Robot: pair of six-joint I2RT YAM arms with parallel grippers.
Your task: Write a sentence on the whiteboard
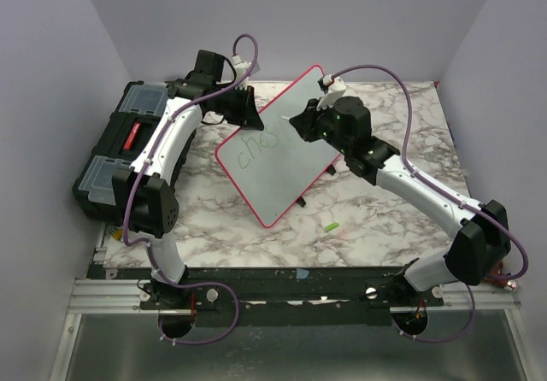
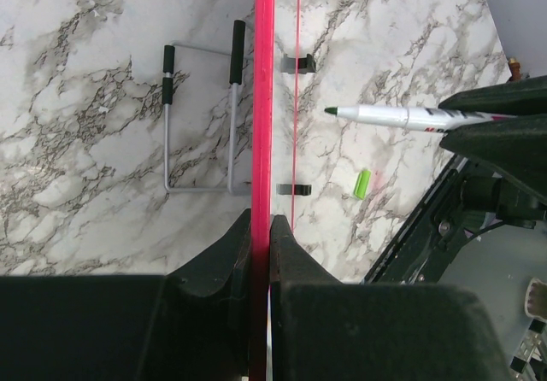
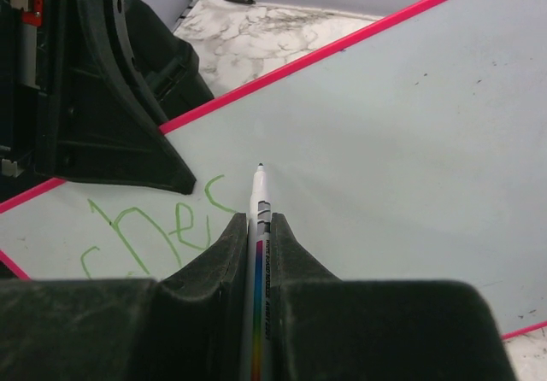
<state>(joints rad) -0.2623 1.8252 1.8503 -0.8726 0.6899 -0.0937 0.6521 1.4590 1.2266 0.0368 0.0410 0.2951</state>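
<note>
The whiteboard [image 1: 278,155] stands tilted on the marble table, white with a red-pink rim. My left gripper [image 2: 261,227] is shut on its upper left rim, which the left wrist view shows edge-on [image 2: 263,99]. Green handwriting reading "ches" [image 3: 145,227] runs along the board's upper left [image 1: 256,146]. My right gripper [image 3: 259,227] is shut on a white marker [image 3: 259,200], whose green tip [image 2: 329,110] points at the board just right of the last letter. A short gap separates tip and board in the left wrist view.
A black toolbox [image 1: 120,155] sits at the table's left edge beside the left arm. The marker's green cap [image 1: 330,226] lies on the marble in front of the board. A wire stand [image 2: 201,116] lies behind the board. Black clip feet [image 1: 301,200] show at the board's lower edge.
</note>
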